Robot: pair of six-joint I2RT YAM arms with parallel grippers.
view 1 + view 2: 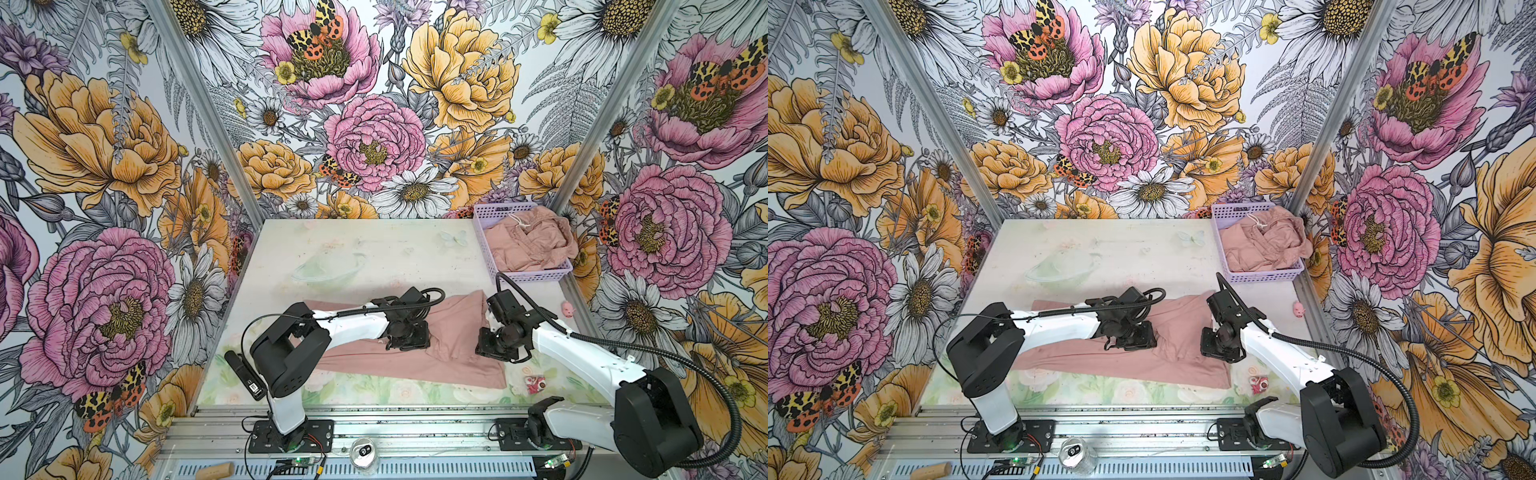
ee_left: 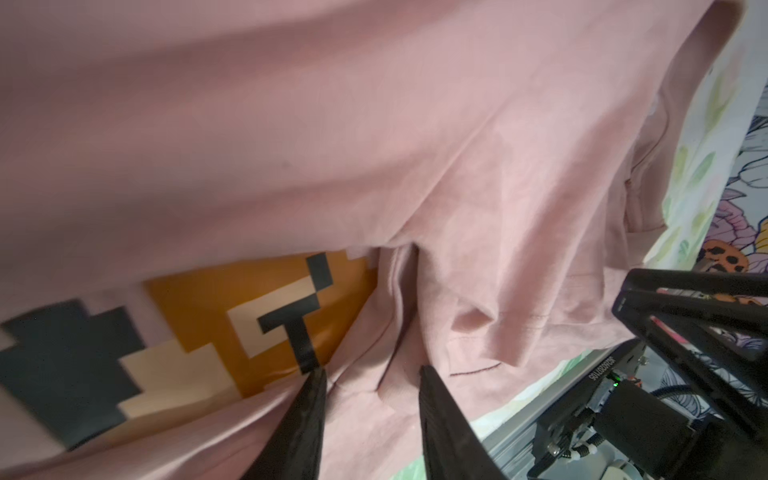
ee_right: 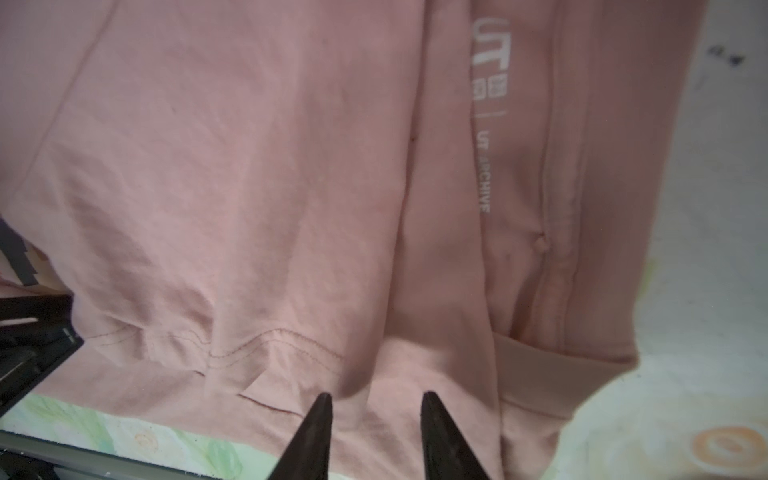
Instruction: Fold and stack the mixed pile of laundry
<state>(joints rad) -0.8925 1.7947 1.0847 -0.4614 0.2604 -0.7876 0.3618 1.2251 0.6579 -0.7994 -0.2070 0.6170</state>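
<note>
Counting garments: we see two dusty-pink pieces in both top views, one T-shirt [image 1: 419, 361] [image 1: 1142, 365] and one drawstring piece [image 1: 530, 243] [image 1: 1264, 245].
T-shirt, place: it lies on the near half of the table [image 1: 374, 249], stretched from left to right between the two arms. Its right part is folded over itself.
T-shirt, marks: there is one pixel print [image 2: 249, 324] in orange, black and cream, half covered by a fold. There is also one line of white lettering [image 3: 484, 124] near the collar.
Drawstring piece, place: it sits crumpled inside the basket [image 1: 536, 276] [image 1: 1266, 276], and one edge hangs over the right rim. Its white cord shows on top.
Basket: one, lilac and perforated, at the far right corner of the table.
Arms: two, and both are bent down over the T-shirt.
Left gripper [image 2: 374, 390]: the jaws are parted and the two tips rest on the cloth beside the pixel print. Creases run into the gap, but we see nothing clamped.
Right gripper [image 3: 376, 409]: the jaws are parted by about the same gap. Both tips rest on flat cloth close to a stitched hem, and nothing is clamped.
Small things: we count two on the right side of the table. One pig toy [image 1: 567, 308] lies by the right edge, and one red and white item [image 1: 534, 384] lies just beside the near right corner of the T-shirt.
</note>
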